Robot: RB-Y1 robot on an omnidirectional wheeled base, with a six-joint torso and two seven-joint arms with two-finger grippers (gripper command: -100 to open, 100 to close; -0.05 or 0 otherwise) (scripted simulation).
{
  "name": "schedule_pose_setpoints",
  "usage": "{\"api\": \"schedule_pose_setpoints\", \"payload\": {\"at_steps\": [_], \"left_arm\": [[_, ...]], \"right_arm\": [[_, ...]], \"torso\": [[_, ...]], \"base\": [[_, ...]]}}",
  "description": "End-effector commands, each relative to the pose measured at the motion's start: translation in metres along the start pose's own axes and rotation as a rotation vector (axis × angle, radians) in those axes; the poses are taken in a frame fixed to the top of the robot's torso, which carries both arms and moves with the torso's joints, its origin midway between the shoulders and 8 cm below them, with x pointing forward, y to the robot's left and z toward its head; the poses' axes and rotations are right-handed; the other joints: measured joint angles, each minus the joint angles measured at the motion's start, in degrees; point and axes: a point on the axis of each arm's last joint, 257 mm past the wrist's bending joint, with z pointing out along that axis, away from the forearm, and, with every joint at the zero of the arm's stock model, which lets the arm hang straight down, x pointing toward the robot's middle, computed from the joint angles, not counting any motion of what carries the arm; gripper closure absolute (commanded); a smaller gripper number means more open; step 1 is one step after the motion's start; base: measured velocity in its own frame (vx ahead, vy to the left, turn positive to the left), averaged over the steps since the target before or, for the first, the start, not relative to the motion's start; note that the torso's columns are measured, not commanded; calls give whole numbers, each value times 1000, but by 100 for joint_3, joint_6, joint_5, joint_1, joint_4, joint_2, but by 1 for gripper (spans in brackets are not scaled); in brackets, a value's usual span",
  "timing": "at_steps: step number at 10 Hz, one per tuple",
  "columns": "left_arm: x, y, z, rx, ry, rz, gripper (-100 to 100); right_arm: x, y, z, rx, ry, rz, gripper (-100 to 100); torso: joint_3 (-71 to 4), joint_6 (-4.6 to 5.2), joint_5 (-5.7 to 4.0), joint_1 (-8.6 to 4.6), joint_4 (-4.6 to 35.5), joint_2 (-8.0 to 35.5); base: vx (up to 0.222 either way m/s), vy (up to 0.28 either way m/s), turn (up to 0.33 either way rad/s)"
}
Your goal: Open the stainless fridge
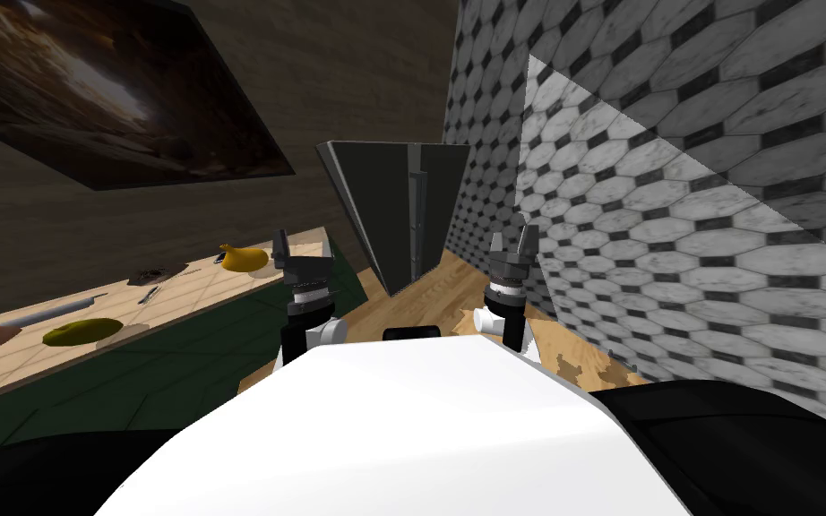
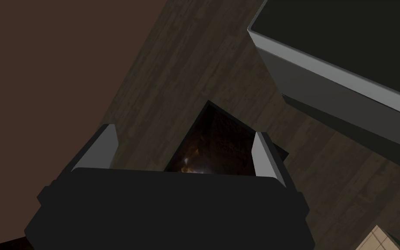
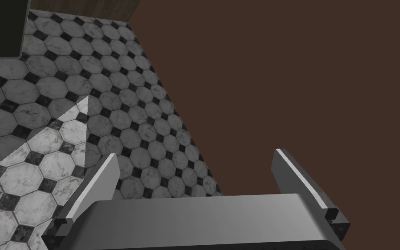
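The fridge (image 1: 398, 202) is a tall dark grey box standing ahead at the end of the wooden floor, with a thin vertical handle (image 1: 417, 210) near its middle; its door looks closed. A corner of the fridge (image 2: 346, 65) also passes through the left wrist view. My left gripper (image 1: 280, 247) is raised in front of me, left of the fridge and well short of it, open with nothing between its fingers (image 2: 103, 147). My right gripper (image 1: 511, 242) is held up on the right at about the same height, open and empty, its fingers (image 3: 103, 178) pointing up toward the ceiling.
A counter (image 1: 178, 300) runs along my left with a banana (image 1: 243, 258), a green item (image 1: 82, 331) and utensils. A tiled wall (image 1: 689, 215) closes in on my right. A dark picture (image 1: 107, 90) hangs on the wooden wall. Wooden floor (image 1: 429, 296) leads to the fridge.
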Motion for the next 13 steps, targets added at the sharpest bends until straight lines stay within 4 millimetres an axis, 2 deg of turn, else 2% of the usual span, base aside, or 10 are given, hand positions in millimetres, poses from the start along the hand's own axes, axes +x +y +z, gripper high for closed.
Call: {"api": "schedule_pose_setpoints", "payload": {"at_steps": [1,9,10,11,13], "left_arm": [[0,0,0,0,0,0,0],[0,0,0,0,0,0,0],[3,4,4,-16,26,11,-100],[4,8,8,-29,42,19,-100],[4,12,13,-44,56,27,-100]], "right_arm": [[0,0,0,0,0,0,0],[0,0,0,0,0,0,0],[0,0,0,0,0,0,0],[0,0,0,0,0,0,0],[0,0,0,0,0,0,0]], "torso": [[-467,0,0,0,235,232],[-7073,0,0,0,3537,3539],[-7919,0,0,0,3960,3962],[-8316,0,-1,-6,4148,4151],[-8459,0,-4,-13,4218,4211]], "base": [[0,0,0],[0,0,0],[17,-24,27],[32,-55,40],[45,-70,37]]}}
